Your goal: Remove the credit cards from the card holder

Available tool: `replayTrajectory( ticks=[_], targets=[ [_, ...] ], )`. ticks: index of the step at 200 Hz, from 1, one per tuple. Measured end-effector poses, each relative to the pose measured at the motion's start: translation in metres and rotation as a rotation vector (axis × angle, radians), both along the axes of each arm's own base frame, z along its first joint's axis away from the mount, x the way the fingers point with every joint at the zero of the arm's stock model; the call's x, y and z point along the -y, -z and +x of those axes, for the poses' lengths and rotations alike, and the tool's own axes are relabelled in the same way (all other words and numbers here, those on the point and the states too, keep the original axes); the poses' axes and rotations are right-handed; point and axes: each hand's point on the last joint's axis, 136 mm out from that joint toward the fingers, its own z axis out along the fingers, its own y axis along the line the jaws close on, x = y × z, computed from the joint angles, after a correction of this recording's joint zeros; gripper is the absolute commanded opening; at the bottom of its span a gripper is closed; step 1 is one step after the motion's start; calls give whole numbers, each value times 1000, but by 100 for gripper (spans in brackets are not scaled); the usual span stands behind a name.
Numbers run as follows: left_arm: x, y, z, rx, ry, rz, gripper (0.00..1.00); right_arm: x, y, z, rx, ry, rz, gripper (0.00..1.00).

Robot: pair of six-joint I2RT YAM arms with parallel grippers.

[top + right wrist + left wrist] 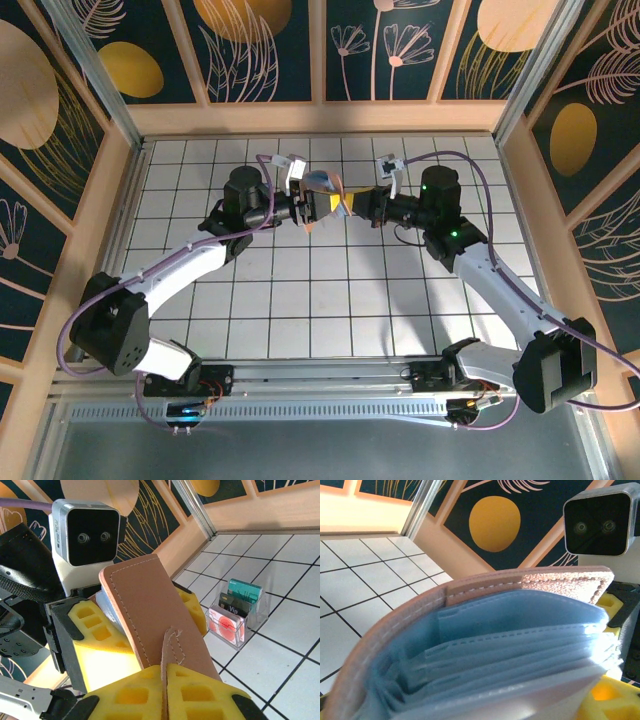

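Card holder [142, 610] aloft at 12 o'clock; left claw [313, 208] pinches its body, right claw [166, 676] pinches its strap [171, 645].

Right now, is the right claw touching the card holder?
Touching: the right wrist view shows the right claw pinching the card holder by its strap.

Overhead camera looks down from behind; wrist cameras [87, 532] face each other closely, sharing the card holder [145, 615]
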Motion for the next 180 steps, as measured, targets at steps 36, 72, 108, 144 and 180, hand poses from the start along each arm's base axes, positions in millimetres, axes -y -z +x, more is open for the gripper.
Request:
replayTrajectory(
  ticks=[36, 72, 108, 144, 180],
  targets=[
    [-1, -6, -2, 4, 1, -10, 38, -1, -1, -2, 9, -15, 3, 25],
    [-1, -8, -4, -1, 3, -22, 37, -3, -3, -6, 29, -43, 4, 33],
    [-2, -13, -4, -1, 0, -43, 36, -4, -9, -14, 58, -79, 13, 37],
    [-1, -18, -4, 0, 1, -61, 36, -2, -15, -24, 95, -100, 21, 37],
    [0, -19, -7, -15, 18, -71, 37, -2, -13, -26, 96, -107, 17, 37]
  ],
)
